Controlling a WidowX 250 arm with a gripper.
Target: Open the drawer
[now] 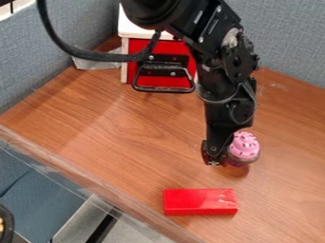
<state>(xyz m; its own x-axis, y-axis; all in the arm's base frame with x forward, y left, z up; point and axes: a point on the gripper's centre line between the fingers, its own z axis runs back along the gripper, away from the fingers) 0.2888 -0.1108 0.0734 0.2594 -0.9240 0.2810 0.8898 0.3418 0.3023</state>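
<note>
On the wooden table (114, 128), the drawer (163, 81) sits at the far side, left of the arm; it looks shut, so opening it seems wholly left to do. Its red front bears a black looped handle (162, 89). Whether the gripper (215, 160) is clenched or released, I cannot tell.

Camera view: noted black arm (219, 52) in at top edge, slanting down and rightward from upper centre. Recorded rounded dark housing (149, 9) at upper end, with metal screw heads on links below. Saw thick black cable (95, 56) bowed out leftward in wide loop and back to arm. Found wrist (228, 114) close to vertical, with thinner cable (219, 100) curved across it. Logged jaws below wrist, pointed downward, right of centre in lower half.
</note>
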